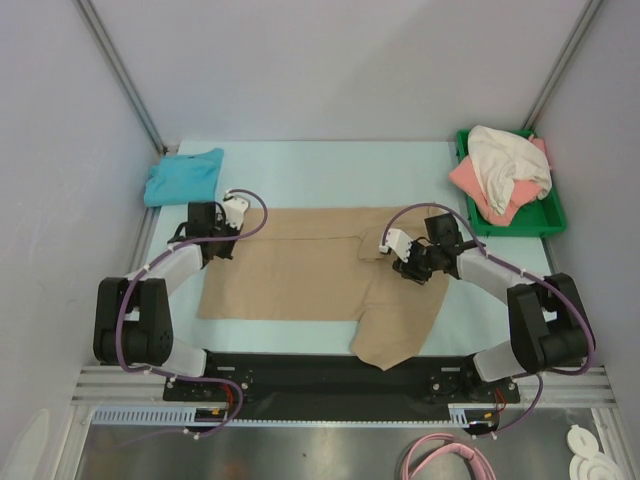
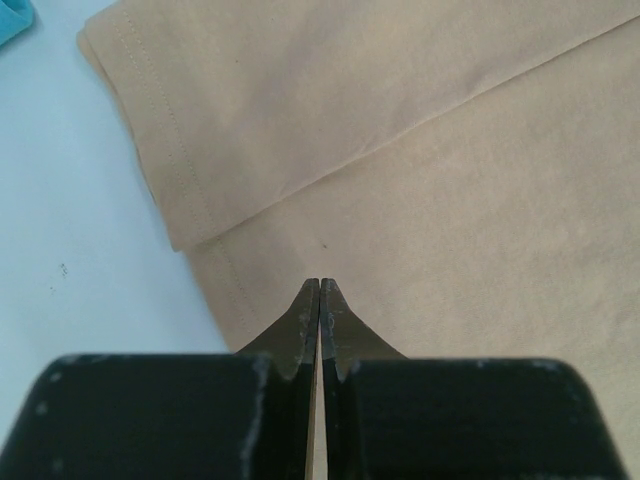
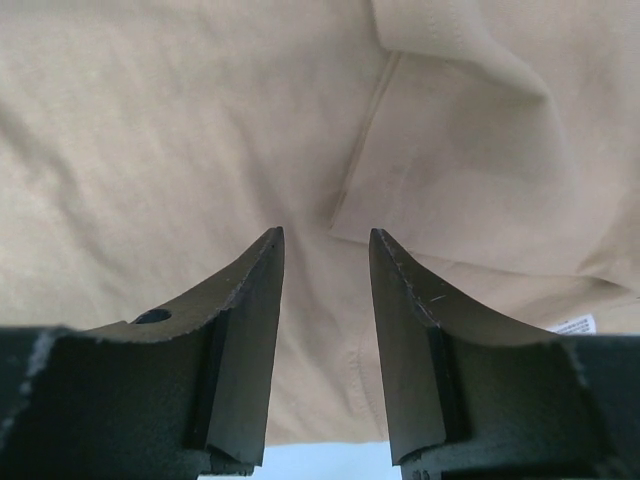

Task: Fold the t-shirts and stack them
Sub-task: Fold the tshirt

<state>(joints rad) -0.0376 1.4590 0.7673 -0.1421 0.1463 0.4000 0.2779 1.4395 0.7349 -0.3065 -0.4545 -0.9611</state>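
The tan t-shirt (image 1: pixel 300 270) lies spread on the table, its near sleeve stretched out toward the near edge and its back side folded over the body. My left gripper (image 1: pixel 220 246) is shut and empty, low over the shirt's left edge by the bottom hem; in the left wrist view its tips (image 2: pixel 319 283) meet above the tan cloth (image 2: pixel 450 150). My right gripper (image 1: pixel 400 262) is open over the shirt's right part; in the right wrist view (image 3: pixel 325 232) tan cloth (image 3: pixel 150 130) with a folded flap lies beneath it. The teal t-shirt (image 1: pixel 183 177) lies folded at the back left. The cream-white t-shirt (image 1: pixel 505 165) and the coral-pink one (image 1: pixel 470 180) lie crumpled in the tray.
A green plastic tray (image 1: pixel 545 218) stands at the back right against the wall. Grey walls close in the table on three sides. A corner of teal cloth (image 2: pixel 12 15) shows in the left wrist view. A white label (image 3: pixel 573 326) peeks from the tan shirt.
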